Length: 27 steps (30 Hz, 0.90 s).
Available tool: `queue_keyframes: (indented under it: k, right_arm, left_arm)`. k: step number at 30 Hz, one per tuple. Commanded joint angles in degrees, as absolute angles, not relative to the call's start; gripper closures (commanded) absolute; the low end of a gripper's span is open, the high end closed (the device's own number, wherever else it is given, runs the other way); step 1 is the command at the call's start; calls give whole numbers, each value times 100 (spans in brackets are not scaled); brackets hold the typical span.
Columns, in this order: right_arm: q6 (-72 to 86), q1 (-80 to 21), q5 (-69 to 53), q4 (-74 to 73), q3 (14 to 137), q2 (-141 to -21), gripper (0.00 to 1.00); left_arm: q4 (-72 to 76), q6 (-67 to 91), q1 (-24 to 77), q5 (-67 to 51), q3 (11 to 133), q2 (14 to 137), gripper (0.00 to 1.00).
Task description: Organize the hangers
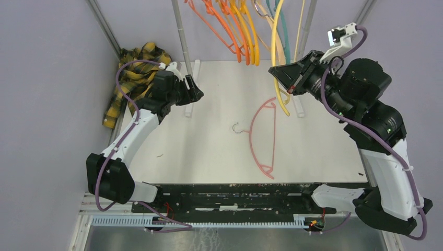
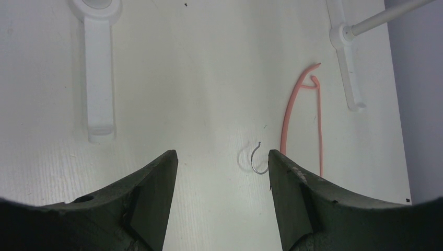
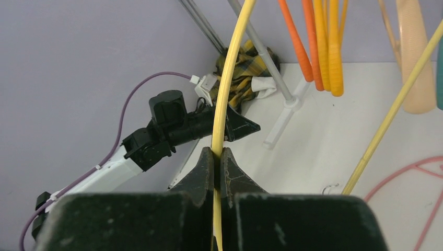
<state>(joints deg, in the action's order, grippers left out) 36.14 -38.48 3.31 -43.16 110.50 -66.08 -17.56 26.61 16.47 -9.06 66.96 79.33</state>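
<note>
A pink hanger [image 1: 264, 137] lies flat on the white table, its metal hook [image 1: 237, 128] pointing left; the left wrist view shows it too [image 2: 286, 125]. My right gripper [image 1: 278, 76] is shut on the thin rim of a yellow hanger [image 1: 275, 63] that hangs from above, the rim pinched between the jaws [image 3: 218, 151]. Several orange hangers [image 1: 230, 31], yellow-orange hangers [image 1: 251, 36] and a teal hanger [image 1: 283, 26] hang at the back. My left gripper [image 1: 194, 91] is open over the table with nothing between its fingers [image 2: 222, 154]; the hook [image 2: 256, 161] lies just inside its right finger.
A yellow-and-black plaid shirt [image 1: 133, 78] is bunched in the back left corner. Grey upright poles [image 1: 181, 31] rise from white rack feet [image 2: 99, 68] on the table. Purple-grey walls close in on both sides.
</note>
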Motion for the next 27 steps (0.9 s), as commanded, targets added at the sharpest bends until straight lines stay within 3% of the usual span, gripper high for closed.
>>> queue_keyframes:
  k: [1, 10, 18, 27]
  right_arm:
    - [3482, -3644, 294, -4129, 11191, -6751, 99]
    - [3832, -2613, -510, -3764, 10878, -6805, 100]
    - [5484, -969, -2825, -1934, 9683, -6985, 99]
    - [5632, -674, -3242, -1556, 9716, -7060, 99]
  left_arm:
    - [-1601, 2356, 1635, -813, 6838, 7857, 29]
    - [-1633, 2277, 1633, -689, 6789, 7869, 29]
    - [-1672, 2220, 1626, -610, 6832, 7944, 29]
    - [-1723, 2195, 1623, -562, 6960, 8072, 29]
